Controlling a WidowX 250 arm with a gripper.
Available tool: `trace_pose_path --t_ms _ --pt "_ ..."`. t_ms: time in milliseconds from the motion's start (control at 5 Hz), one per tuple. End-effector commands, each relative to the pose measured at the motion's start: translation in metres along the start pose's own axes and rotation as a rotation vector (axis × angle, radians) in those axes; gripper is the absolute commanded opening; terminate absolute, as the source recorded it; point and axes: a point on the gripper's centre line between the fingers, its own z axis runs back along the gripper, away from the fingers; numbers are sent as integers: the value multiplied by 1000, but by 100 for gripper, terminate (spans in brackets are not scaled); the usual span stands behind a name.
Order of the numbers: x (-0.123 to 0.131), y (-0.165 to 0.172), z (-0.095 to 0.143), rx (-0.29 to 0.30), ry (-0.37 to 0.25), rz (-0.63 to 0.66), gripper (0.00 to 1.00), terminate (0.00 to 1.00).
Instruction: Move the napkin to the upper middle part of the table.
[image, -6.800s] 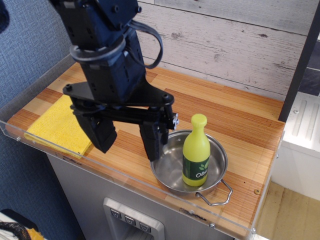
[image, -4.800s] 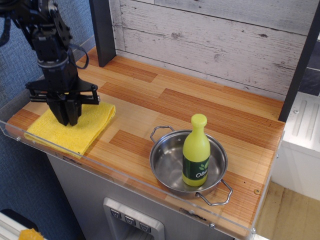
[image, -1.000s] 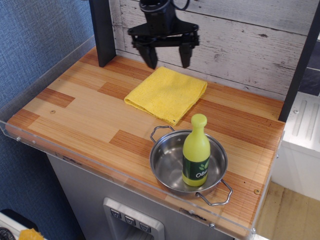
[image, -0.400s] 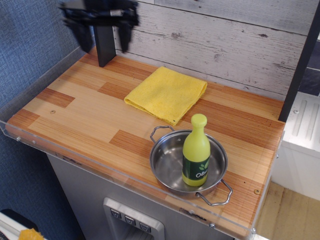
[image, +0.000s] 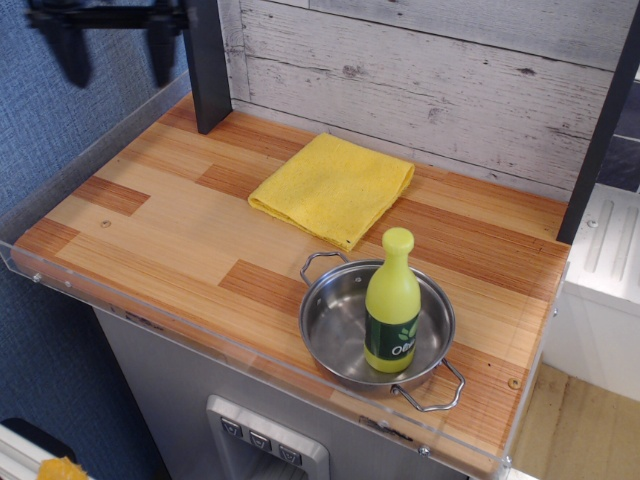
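We see the napkin (image: 333, 188) flat near the table's (image: 160, 230) back edge, bare planks leftward; the gripper (image: 112, 55) hangs spread, empty, top left.

Bright yellow napkin (image: 334, 188), upper middle of frame; tabletop (image: 160, 215) striped in light and reddish-brown planks; silvery steel pan (image: 330, 330) lower right, holding a yellow-green bottle (image: 392, 301) with dark green label; black gripper (image: 112, 45) upper left.

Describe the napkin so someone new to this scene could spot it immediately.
Start at the striped wooden plank table and look to its back middle, just before the whitewashed board wall. The bright yellow folded square cloth napkin lies flat there. Unlike the yellow-green bottle standing in the round steel pan, it is soft and flat.
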Motion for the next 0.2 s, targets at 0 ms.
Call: trace_pose_path --t_ms 0 --pt "0 3 27 -1 -70 11 100 100"
